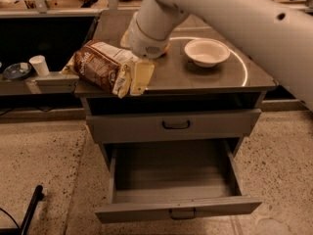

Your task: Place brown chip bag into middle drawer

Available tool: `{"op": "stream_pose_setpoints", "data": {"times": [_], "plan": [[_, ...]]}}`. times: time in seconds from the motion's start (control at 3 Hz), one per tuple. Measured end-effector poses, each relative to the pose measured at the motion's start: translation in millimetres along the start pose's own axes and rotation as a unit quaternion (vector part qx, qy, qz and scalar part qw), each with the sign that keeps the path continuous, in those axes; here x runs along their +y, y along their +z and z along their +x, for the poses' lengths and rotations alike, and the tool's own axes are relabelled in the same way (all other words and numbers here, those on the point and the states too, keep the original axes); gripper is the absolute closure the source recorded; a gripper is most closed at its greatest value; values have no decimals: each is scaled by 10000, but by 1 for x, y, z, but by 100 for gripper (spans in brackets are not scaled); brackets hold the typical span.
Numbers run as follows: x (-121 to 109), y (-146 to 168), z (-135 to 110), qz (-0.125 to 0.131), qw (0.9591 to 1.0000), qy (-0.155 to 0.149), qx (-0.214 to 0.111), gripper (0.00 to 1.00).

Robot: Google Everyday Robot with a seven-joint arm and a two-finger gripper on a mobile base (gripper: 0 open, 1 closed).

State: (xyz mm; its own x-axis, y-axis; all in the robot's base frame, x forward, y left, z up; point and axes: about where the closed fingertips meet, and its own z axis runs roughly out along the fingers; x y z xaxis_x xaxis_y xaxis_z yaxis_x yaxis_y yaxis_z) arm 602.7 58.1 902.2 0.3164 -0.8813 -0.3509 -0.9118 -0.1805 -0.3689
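Single white robot arm (234, 18), entering from the upper right and reaching down over a grey metal cabinet (254, 80). Below its top are two drawers. The upper grey drawer front with black handle (146, 126) is closed. The middle drawer (173, 177), a wide grey metal tray with a flat front panel and small black loop handle, is pulled fully out and holds nothing.

One brown chip bag (98, 65), dark foil with cream edges and pale print, lies flat at the front-left corner of the cabinet top, above the open tray and not yet in it. Its long axis runs from the back-left to the front-right, ending at the front edge.

One shallow white bowl (207, 52) sits well apart on the right of the top.

One pale cream gripper (138, 78) hangs just beside the bag's front-right end, so the bag extends away from it toward the left of the view. Contact cannot be settled, but the gripper is still mostly open, and nothing is lifted.

One small white cup (39, 65) stands on the side ledge
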Motion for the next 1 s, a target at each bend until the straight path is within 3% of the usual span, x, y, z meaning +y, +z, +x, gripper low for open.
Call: {"op": "stream_pose_setpoints", "data": {"times": [0.33,0.67,1.0], "plan": [[8,37,7,131,9988,-266,-398,41],[14,49,10,260,9958,-419,-766,65],[18,23,-11,622,9891,-827,-1051,88]]}}
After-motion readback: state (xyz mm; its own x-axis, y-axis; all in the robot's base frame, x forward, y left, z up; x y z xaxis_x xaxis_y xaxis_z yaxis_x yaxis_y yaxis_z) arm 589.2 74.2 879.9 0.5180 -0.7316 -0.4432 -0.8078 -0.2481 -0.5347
